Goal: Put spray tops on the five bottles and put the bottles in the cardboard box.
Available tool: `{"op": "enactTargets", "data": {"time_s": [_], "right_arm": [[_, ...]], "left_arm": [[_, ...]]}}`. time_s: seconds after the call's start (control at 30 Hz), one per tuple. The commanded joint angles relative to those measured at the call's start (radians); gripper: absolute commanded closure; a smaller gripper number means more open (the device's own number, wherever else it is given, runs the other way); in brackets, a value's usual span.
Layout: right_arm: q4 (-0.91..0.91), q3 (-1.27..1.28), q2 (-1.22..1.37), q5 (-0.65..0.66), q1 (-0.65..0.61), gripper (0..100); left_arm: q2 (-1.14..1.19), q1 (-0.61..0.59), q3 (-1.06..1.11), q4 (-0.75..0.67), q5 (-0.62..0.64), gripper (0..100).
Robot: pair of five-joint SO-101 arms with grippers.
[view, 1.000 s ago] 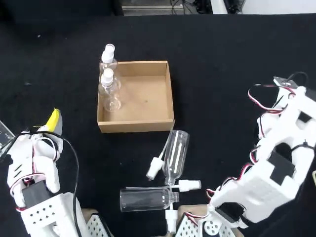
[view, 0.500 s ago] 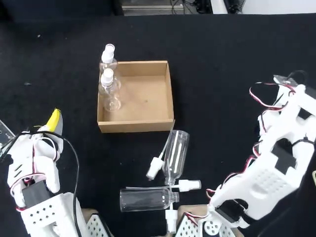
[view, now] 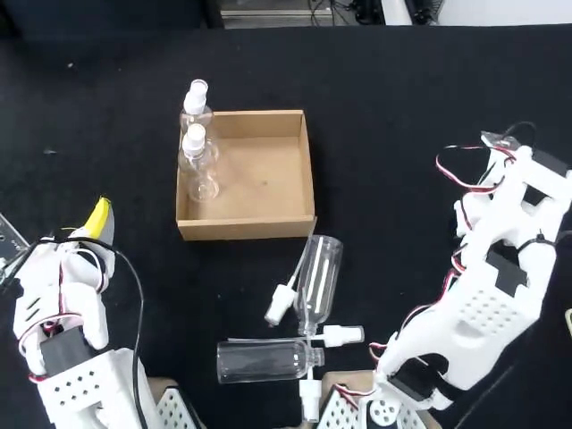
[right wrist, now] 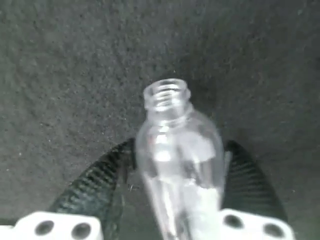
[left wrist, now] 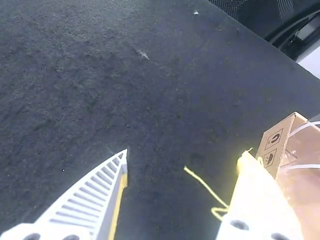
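Note:
The cardboard box (view: 295,170) holds two clear bottles with white spray tops, one (view: 196,156) by its left wall and one (view: 196,103) at its far left corner. In front of the box lie two open bottles (view: 318,279) (view: 264,361) with three loose spray tops (view: 281,305) (view: 340,336) (view: 310,399) around them. My right gripper (right wrist: 180,147) is closing on a fifth clear bottle (right wrist: 172,132), its open threaded neck pointing away from the black fingers (right wrist: 100,182). The right arm (view: 500,268) stands at the table's right. My left gripper (left wrist: 185,155) is open over bare cloth, left of the box (left wrist: 280,145).
Black cloth covers the table (view: 402,107). The left arm (view: 63,304) with its yellow-tipped finger (view: 96,217) stands at the front left. Red and black wires (view: 469,174) loop off the right arm. The arms' bases sit at the front edge.
The right arm has swung and lowered its gripper, its upper end shifting left and away from the front edge. The left arm, the box and the loose bottles have not moved.

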Motion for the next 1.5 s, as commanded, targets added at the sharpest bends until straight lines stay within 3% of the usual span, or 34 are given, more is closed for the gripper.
{"op": "enactTargets", "data": {"time_s": [0.0,0.27,0.47,0.53,0.67,0.87,1.2,1.4,1.47], "right_arm": [[-0.003,-0.051,-0.015,0.029,-0.015,99.2],[0.002,-0.101,-0.028,0.032,-0.011,96.2],[-0.021,-0.120,0.007,0.043,-0.015,74.4],[0.011,-0.120,-0.002,0.074,-0.020,71.7],[0.032,-0.113,-0.038,0.124,-0.014,71.7],[0.032,-0.094,-0.015,0.333,0.002,71.3],[-0.106,-0.082,0.059,0.341,0.035,72.3],[-0.100,-0.082,0.091,0.334,0.035,87.3],[-0.100,-0.090,0.074,0.287,0.054,96.9]], "left_arm": [[-0.011,0.007,-0.015,-0.023,-0.014,68],[-0.011,0.007,-0.015,-0.023,-0.017,68],[-0.011,0.007,-0.015,-0.023,-0.018,68],[-0.011,0.007,-0.015,-0.023,-0.018,68],[-0.011,0.007,-0.015,-0.023,-0.018,68],[-0.011,0.007,-0.015,-0.023,-0.018,68],[-0.011,0.007,-0.015,-0.021,-0.020,68],[-0.011,0.007,-0.015,-0.021,-0.020,68],[-0.011,0.007,-0.015,-0.021,-0.020,68]]}}
